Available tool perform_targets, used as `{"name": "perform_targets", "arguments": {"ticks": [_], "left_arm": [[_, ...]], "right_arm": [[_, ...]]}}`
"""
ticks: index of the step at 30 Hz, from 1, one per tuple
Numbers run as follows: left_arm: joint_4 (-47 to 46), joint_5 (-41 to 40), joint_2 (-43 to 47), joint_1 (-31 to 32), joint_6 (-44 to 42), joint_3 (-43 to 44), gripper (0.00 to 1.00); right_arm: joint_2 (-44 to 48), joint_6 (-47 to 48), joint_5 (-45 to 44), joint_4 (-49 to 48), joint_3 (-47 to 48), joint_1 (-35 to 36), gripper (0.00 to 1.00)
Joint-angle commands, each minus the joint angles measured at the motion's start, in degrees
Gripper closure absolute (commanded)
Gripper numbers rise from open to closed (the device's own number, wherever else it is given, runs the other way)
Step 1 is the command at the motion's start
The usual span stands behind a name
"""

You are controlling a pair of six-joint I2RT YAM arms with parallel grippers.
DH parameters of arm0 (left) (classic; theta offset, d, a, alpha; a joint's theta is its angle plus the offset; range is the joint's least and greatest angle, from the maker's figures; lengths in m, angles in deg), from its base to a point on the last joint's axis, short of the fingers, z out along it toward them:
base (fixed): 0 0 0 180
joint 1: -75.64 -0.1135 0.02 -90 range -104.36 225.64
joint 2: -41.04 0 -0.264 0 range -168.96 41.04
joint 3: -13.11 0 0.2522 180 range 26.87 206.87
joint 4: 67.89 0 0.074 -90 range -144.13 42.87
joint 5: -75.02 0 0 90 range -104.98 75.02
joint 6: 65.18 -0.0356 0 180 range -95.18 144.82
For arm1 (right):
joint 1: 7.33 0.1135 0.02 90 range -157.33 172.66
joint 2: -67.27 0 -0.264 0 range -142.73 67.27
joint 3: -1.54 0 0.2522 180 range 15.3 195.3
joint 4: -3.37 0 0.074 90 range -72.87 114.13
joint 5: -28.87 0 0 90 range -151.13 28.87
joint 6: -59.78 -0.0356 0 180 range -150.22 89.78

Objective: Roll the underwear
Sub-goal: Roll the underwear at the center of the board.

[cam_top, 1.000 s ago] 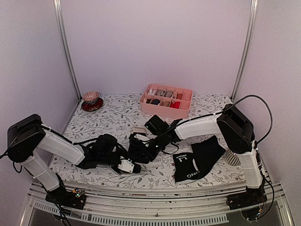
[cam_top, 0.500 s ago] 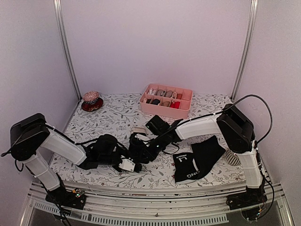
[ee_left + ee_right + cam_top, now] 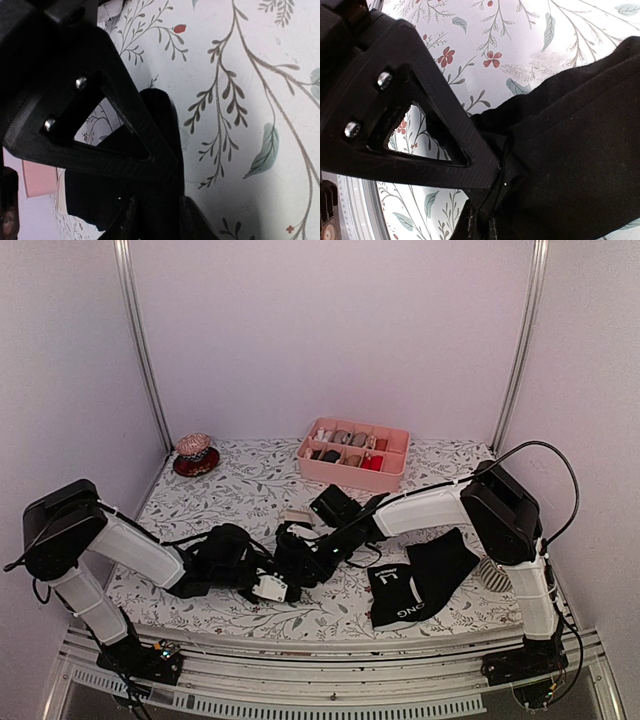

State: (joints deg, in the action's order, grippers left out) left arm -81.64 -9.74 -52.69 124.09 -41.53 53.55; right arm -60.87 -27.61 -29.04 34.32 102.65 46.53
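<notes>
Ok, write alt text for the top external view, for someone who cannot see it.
Two robot arms reach to the middle of a floral-patterned table, the left gripper and right gripper close together at a bunched black brief. A second black brief with white letters lies near the right arm; a pink divided tray sits at the far edge.

A worktop covered in white cloth printed with grey-green leafy sprigs and small red flowers [image 3: 240, 490] fills the middle of the frame. Behind it stands a plain pale lilac back wall [image 3: 330, 330], flanked by two silver metal upright posts, at upper left [image 3: 140, 340] and upper right [image 3: 522, 340]. A ribbed aluminium rail [image 3: 330, 695] runs along the bottom edge. The light is soft and even, with faint shadows.
</notes>
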Motion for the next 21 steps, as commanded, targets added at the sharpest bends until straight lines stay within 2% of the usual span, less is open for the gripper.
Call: {"name": "perform_targets", "arguments": {"ticks": [1,3,7,9,12,14,21], "left_arm": [[6.7,-2.4,-2.6,-1.4,0.0,0.4,0.73],[7.6,-3.1,-3.2,-1.3,0.3,1.0,0.74],[11.0,-2.5,-3.5,-1.6,1.4,2.5,0.84],[14.2,-1.6,-3.4,-1.9,2.4,4.0,0.9],[19.0,0.7,-2.8,-2.4,3.6,6.5,0.99],[20.4,2.1,-2.0,-2.9,4.2,6.9,1.0],[23.9,5.4,-0.2,-4.5,5.9,8.5,0.99]], "right_arm": [[-1.0,1.0,-1.2,3.2,-1.9,-0.3,0.97],[-0.9,1.2,-1.3,3.3,-1.9,-0.3,0.97],[-0.6,1.9,-1.6,3.6,-2.0,-0.3,0.95],[0.2,2.4,-1.6,3.6,-2.4,-0.3,0.87],[2.5,3.6,-2.3,3.7,-3.4,-0.3,0.7],[5.1,4.2,-3.6,3.7,-4.5,-0.3,0.61],[15.6,5.6,-7.4,2.9,-10.5,-0.3,0.42]]}}
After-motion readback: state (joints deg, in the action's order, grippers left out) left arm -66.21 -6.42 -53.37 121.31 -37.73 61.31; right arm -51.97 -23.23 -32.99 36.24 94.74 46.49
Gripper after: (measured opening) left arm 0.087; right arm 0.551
